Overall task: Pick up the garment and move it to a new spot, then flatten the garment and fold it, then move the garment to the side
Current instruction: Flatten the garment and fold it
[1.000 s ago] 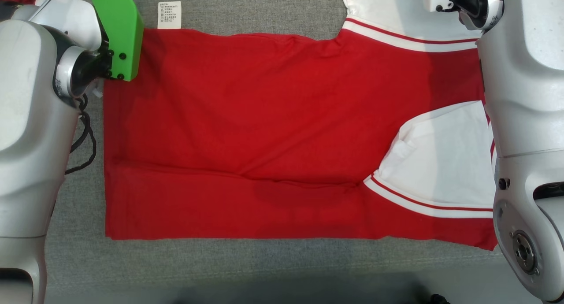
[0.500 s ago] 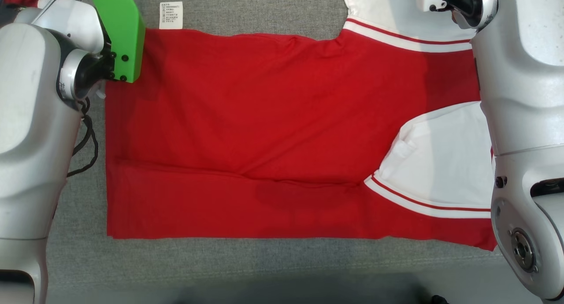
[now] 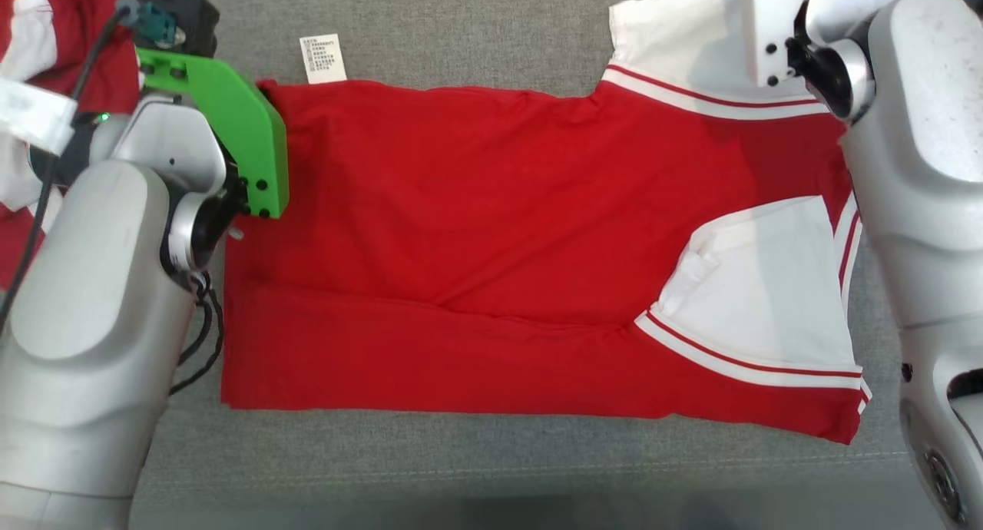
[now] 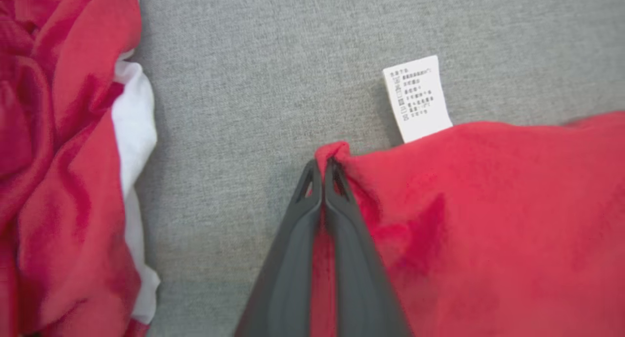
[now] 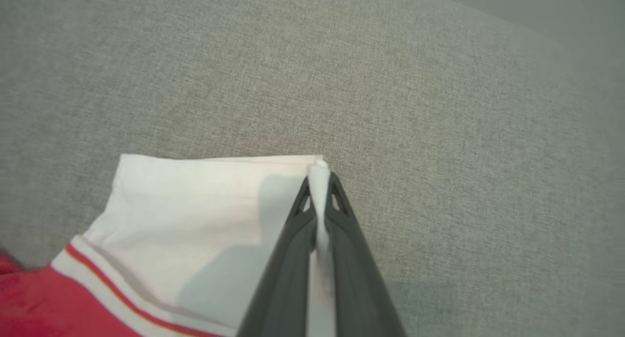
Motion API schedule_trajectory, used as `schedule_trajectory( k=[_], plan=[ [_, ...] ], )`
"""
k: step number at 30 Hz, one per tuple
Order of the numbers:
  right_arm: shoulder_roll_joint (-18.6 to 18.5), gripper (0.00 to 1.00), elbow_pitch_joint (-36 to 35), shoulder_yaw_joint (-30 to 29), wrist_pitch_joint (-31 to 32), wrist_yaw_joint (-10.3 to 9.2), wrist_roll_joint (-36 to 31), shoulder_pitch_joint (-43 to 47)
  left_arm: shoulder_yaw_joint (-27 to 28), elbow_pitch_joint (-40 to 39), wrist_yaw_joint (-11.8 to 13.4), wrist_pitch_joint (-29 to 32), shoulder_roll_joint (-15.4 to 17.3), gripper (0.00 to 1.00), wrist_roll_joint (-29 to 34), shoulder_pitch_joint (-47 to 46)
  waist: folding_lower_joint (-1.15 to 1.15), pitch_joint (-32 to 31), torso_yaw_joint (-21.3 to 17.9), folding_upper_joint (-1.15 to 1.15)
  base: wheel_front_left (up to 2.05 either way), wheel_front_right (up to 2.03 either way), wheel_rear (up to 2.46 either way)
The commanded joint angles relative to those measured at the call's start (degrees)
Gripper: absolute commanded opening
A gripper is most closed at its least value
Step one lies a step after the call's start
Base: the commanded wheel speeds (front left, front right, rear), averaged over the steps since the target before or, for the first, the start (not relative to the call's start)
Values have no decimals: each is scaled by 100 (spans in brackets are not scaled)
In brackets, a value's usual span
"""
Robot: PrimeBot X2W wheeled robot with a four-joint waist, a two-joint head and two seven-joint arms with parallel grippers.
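Observation:
The garment (image 3: 491, 246) is a red shirt with white, red-striped sleeves, spread flat on the grey cloth surface (image 3: 461, 453). In the left wrist view my left gripper (image 4: 322, 168) is shut on the garment's red far-left corner (image 4: 337, 154), with cloth pinched between the fingers beside the white care label (image 4: 420, 97). In the right wrist view my right gripper (image 5: 320, 173) is shut on the corner of the white sleeve (image 5: 215, 195), and a fold of white cloth stands up between its fingertips. In the head view each pale forearm lies over its own side of the garment.
A second heap of red and white cloth (image 3: 46, 38) lies at the far left, close to my left arm, also seen as the crumpled cloth (image 4: 63, 156). A black cable (image 3: 203, 338) hangs by the left forearm. The surface's front edge (image 3: 491, 507) runs along the bottom.
The whole head picture has shifted, so the camera moved; more of the far-left cloth heap shows now. Both wrists have risen over the garment's far corners.

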Motion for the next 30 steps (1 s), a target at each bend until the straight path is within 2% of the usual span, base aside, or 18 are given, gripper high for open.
schedule_trajectory(
  k=[1,7,10,13,21,30],
  plan=[
    [-63,0,-96,52,-55,-2,102,147,14,-57,43,-91,5,0,44,133,0,-265,98,0,0,0,0],
    [-678,0,-1219,576,2,-3,881,1073,105,-469,287,-935,63,0,166,865,0,-725,156,0,0,0,0],
    [-948,0,-1872,653,51,-2,1171,1577,143,-612,358,-1380,71,0,211,1211,0,-927,146,0,0,0,0],
    [-1157,0,-2429,649,149,-3,1335,2070,116,-693,276,-1828,148,0,303,1461,0,-1083,107,0,0,0,0],
    [-1413,0,-3629,555,360,-3,1549,3054,-324,-858,-17,-2898,483,0,942,1874,0,-1297,41,0,0,0,0],
    [-1614,0,-4512,397,904,-2,1782,4138,-721,-753,78,-3672,761,0,1486,2420,0,-1435,-6,0,0,0,0]
  ],
)
